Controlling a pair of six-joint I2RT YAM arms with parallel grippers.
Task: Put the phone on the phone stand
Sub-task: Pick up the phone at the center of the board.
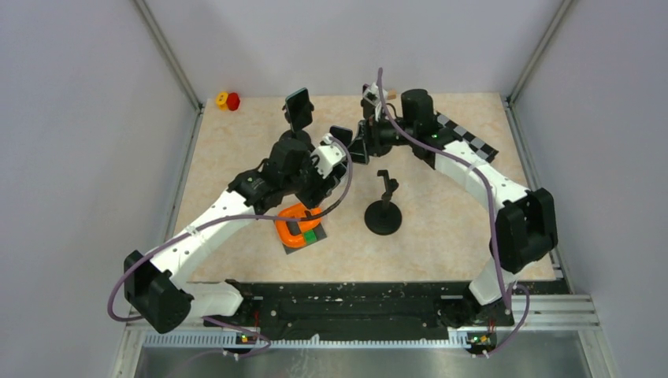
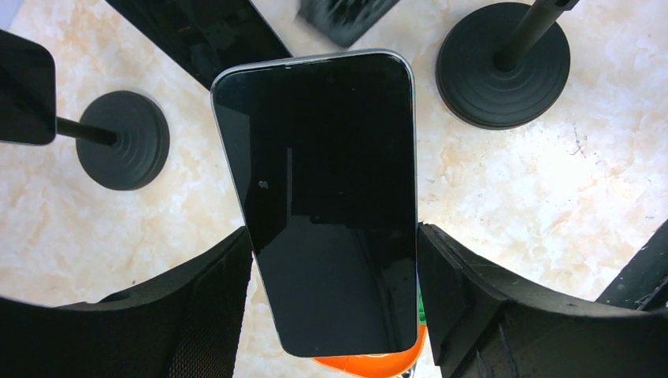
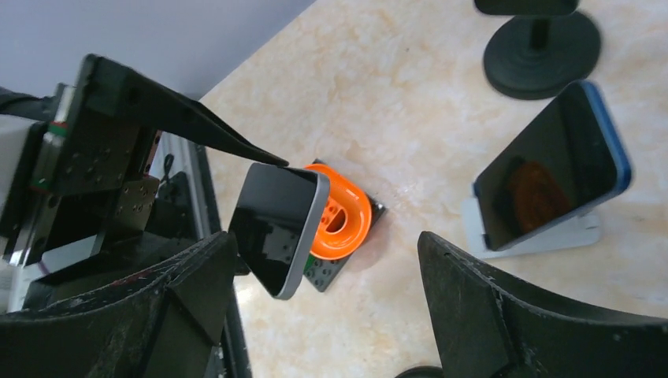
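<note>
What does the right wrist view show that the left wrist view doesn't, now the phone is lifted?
Only the right wrist view: a blue-edged phone leaning on a white stand, and the right hand, jaws wide apart, holding nothing.
Only the left wrist view: the held phone with its whole dark screen face-on, clamped at its long edges by the left hand, plus a black stand base at upper right.
Both: the held phone, an orange ring below it, and the marbled table.

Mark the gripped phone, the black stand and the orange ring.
Dark silver-edged phone (image 2: 323,205): left wrist view, screen centre.
Black round-based phone stand (image 1: 384,216): top view, base.
Orange plastic ring (image 3: 356,211): right wrist view, rim.
</note>
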